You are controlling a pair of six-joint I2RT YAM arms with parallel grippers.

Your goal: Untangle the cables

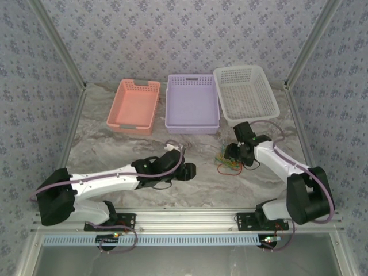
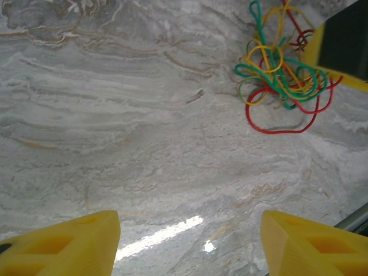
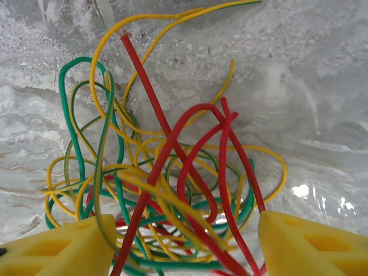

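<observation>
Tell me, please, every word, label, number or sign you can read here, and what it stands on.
None: no word, label, number or sign can be read on the cables, the pink basket, the purple basket, the white basket, the table or the patterned walls.

**Left arm** (image 1: pixel 103 183): extended low from its base at the near left, the links running almost level toward the centre. The left gripper (image 2: pixel 188 233) heads the arm. Its two yellow fingers (image 2: pixel 63 246) stand well apart, with nothing between them.

**Right arm** (image 1: pixel 282 164): folded. The shoulder block sits at the near right, and the white forearm rises away from the base and leans left to the wrist (image 1: pixel 248 135). The right gripper (image 3: pixel 184 230) hangs below the wrist, pointing down – apparently steeply, though the top view hides its fingers under the wrist housing. In the wrist view its jaws stand wide apart, not closed together.

The two grippers are well apart – left near the centre, right farther back.
</observation>
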